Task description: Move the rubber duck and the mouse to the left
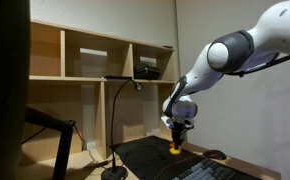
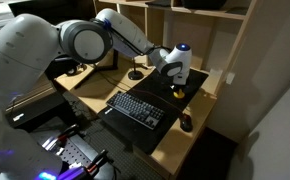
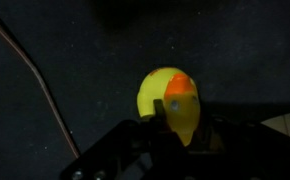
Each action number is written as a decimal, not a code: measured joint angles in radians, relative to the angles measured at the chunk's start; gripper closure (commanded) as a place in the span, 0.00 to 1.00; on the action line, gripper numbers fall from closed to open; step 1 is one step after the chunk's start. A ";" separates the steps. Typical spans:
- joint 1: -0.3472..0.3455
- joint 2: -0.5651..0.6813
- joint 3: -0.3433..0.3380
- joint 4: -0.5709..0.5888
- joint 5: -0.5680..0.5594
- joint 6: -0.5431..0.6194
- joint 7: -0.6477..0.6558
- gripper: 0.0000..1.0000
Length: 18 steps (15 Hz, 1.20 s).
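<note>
The yellow rubber duck with an orange beak fills the middle of the wrist view, held between my gripper's dark fingers. In both exterior views the gripper points down over the black mat, with the duck at its tips, at or just above the mat. The black mouse lies on the desk apart from the gripper, beside the end of the keyboard.
A dark keyboard lies on the black mat. A lamp with a round black base stands by the wooden shelf unit. A thin cable crosses the mat in the wrist view.
</note>
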 measured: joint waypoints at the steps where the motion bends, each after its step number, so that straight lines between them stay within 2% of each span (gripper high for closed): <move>1: -0.004 0.002 0.003 0.008 0.000 -0.010 0.000 0.96; 4: -0.040 -0.001 0.042 0.025 0.007 -0.066 -0.033 0.95; 7: -0.098 -0.048 0.118 0.005 0.048 -0.149 -0.173 0.95; 10: -0.128 -0.142 0.155 -0.087 0.095 -0.225 -0.333 0.95; 13: -0.126 -0.258 0.161 -0.229 0.110 -0.302 -0.483 0.95; 14: -0.122 -0.294 0.161 -0.278 0.110 -0.327 -0.531 0.79; 17: -0.118 -0.383 0.161 -0.390 0.110 -0.375 -0.626 0.79; 18: -0.118 -0.396 0.161 -0.406 0.110 -0.375 -0.634 0.95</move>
